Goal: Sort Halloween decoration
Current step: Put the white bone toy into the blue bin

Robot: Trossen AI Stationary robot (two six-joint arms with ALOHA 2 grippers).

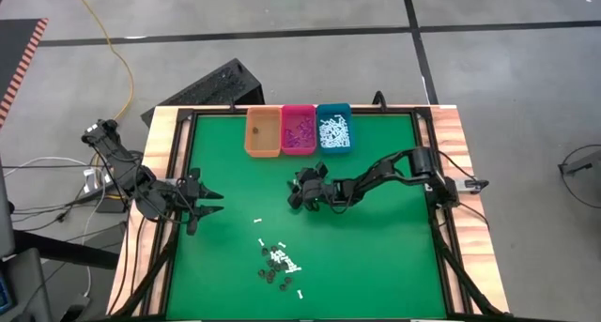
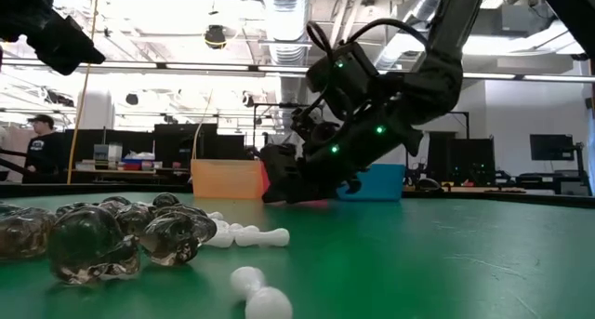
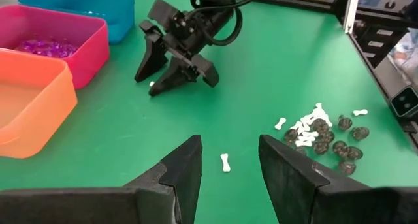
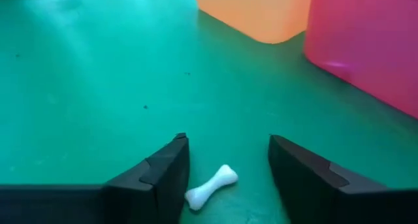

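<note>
- Covering the middle of the high view, the green table (image 1: 376, 256) carries orange bin (image 1: 262, 132), pink bin (image 1: 299, 129) and teal bin (image 1: 333, 128) along its upper edge.
- Right gripper (image 1: 299, 196) sits near centre, fingers spread, gripping nothing; a white bone (image 4: 211, 186) lies on the mat between its fingertips.
- Left gripper (image 1: 208, 205) waits at centre-left, also open and empty.
- Halloween decoration (image 1: 278, 262) clusters lower centre, below both grippers.
</note>
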